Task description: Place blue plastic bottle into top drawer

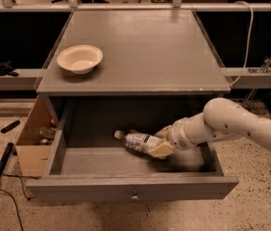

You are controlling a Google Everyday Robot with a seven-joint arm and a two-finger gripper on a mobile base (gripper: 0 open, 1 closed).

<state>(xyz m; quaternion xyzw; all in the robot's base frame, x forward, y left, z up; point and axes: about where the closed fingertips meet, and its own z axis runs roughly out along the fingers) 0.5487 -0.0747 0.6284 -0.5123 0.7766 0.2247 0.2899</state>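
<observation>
gripper (160, 147) was inside the open drawer (102, 189), its fingers opening around the bottle's (136, 140) lower end.

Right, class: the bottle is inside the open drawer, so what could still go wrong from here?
1. The gripper is letting go of the bottle tilted inside the drawer. As it lets go here, the bottle may roll or bounce.
2. The arm reaches in over the drawer's side wall. Pulling back carelessly could bump that wall or drag the bottle out.
</observation>
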